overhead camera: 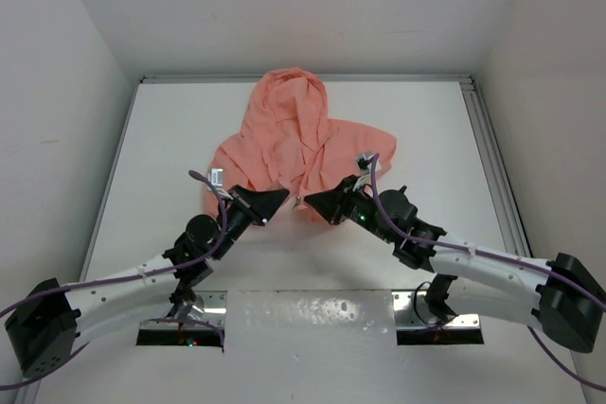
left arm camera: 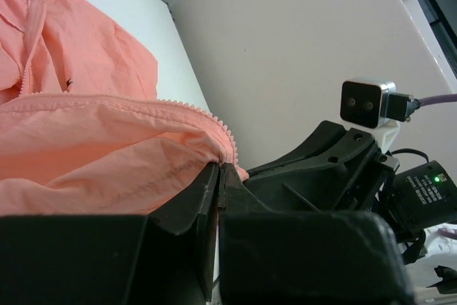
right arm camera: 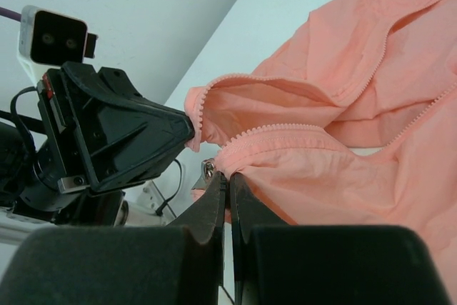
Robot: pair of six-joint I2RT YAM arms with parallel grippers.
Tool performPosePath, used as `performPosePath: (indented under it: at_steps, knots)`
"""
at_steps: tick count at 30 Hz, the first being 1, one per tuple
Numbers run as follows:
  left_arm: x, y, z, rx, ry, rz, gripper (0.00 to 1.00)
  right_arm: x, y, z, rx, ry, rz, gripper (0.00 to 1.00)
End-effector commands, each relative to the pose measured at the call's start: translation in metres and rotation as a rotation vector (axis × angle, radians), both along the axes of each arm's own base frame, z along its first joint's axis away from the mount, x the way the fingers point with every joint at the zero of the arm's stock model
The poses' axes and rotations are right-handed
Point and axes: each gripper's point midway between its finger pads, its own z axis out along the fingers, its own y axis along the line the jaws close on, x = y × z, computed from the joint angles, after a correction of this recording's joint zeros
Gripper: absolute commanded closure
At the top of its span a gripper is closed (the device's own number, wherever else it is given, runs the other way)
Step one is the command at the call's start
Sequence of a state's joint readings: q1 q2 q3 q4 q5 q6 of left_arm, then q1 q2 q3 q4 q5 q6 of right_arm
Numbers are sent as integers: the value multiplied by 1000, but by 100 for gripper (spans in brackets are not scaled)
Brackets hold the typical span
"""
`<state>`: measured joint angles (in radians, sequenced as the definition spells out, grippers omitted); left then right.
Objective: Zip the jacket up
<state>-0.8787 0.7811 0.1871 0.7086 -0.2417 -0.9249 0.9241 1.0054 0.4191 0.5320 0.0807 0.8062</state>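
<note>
At the jacket (overhead camera: 289, 139) hem, left fingers (overhead camera: 262, 203) and right fingers (overhead camera: 327, 203) each clamp one zipper edge (left arm camera: 193, 108).

Thin, matt cloth — jacket (overhead camera: 284, 139)

The jacket (overhead camera: 284, 144) lies on the table (overhead camera: 426, 139), in the upper ctr of the top view. Its hood (overhead camera: 289, 92) is at the far side, near the back wall, and its lower edge is toward the arms. The left gripper (overhead camera: 280, 199) is at the lower edge, left of ctr, touching the fabric. The right gripper (overhead camera: 310, 202) is just beside it on the right, also touching. The zipper (overhead camera: 303, 172) runs btw. the two tips, up toward the hood.
</note>
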Motion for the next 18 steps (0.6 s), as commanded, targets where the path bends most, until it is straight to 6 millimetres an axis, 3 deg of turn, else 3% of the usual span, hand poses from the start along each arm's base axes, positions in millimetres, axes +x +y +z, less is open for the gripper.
performPosePath:
  at_steps: [1, 7, 18]
  knots:
    - [-3, 0, 15, -56, -30, 5, 100, 2, -1, 26, 66, -82, -27, 100]
    - [-1, -3, 13, -47, -34, 13, 100, -2, 3, 27, 65, -127, -21, 100]
    - [1, 8, 26, -52, -76, 63, 100, -7, -10, 37, 145, -314, -64, 100]
